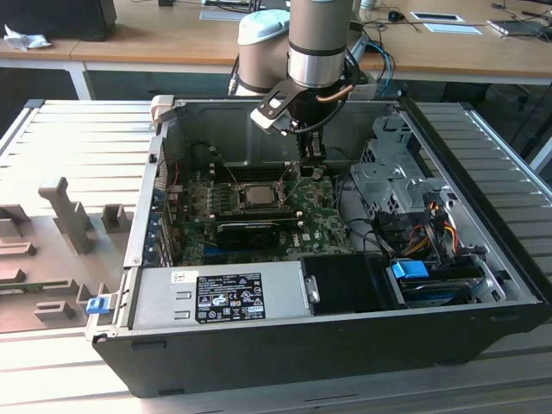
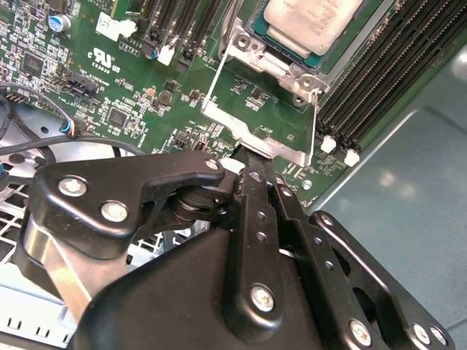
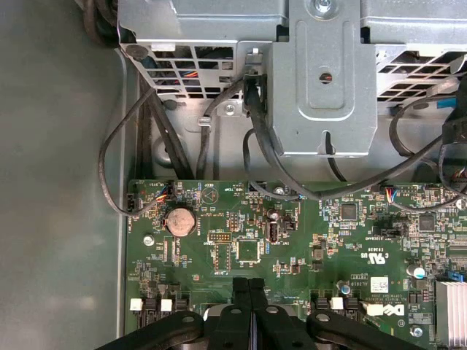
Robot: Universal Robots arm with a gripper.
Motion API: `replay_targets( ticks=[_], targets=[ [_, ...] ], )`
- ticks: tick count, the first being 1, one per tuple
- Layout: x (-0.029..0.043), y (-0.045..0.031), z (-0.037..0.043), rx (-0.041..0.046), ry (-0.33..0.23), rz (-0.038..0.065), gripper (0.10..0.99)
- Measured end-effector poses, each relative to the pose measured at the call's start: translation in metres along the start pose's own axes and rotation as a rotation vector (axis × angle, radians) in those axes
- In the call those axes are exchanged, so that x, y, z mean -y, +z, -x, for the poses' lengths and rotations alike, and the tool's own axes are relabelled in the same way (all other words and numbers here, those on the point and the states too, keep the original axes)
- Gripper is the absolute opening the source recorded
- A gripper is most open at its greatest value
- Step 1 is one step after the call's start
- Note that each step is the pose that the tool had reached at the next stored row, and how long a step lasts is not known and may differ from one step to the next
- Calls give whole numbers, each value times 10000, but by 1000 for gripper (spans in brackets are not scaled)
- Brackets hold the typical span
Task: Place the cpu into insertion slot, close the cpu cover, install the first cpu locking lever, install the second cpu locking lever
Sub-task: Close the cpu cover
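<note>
Green motherboard (image 2: 146, 95), silvery square cpu (image 2: 314, 22), green rim

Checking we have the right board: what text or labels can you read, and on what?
Large label on the power supply: print too fine to read.
White markings on the motherboard: too fine to read.
Small white sticker on it: unreadable.
cpu face: no legible print.

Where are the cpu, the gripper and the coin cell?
cpu (image 2: 310, 18): second wrist view, silvery face.
gripper (image 3: 249, 283): first wrist view, between its shut fingertips.
coin cell (image 3: 180, 219): first wrist view, middle of its disc.
</note>
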State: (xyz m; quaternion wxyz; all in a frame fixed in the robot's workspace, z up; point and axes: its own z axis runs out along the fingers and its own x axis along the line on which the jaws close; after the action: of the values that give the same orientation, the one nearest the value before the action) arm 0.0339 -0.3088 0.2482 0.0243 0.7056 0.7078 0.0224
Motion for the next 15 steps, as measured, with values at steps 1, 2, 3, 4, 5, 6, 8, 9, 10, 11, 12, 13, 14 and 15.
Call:
replay_targets(
  ticks=[1, 2, 3, 4, 5, 6, 8, 9, 10, 11, 12, 13, 14, 15],
  targets=[
    [2, 0, 0, 0, -1, 0, 106],
    [3, 0, 0, 0, -1, 0, 106],
    [5, 0, 0, 0, -1, 1, 106],
    [9, 0, 0, 0, 0, 0, 106],
    [11, -1, 0, 0, 0, 0, 106],
    [12, -1, 0, 0, 0, 0, 106],
    [15, -1, 0, 0, 0, 0, 106],
    [17, -1, 0, 0, 0, 0, 106],
    [19, -1, 0, 0, 1, 1, 106],
    [22, -1, 0, 0, 1, 0, 106],
    [25, -1, 0, 0, 0, 0, 106],
    [26, -2, 0, 0, 0, 1, 106],
    [29, -2, 0, 0, 0, 0, 106],
    [31, -2, 0, 0, 0, 0, 106]
  ],
)
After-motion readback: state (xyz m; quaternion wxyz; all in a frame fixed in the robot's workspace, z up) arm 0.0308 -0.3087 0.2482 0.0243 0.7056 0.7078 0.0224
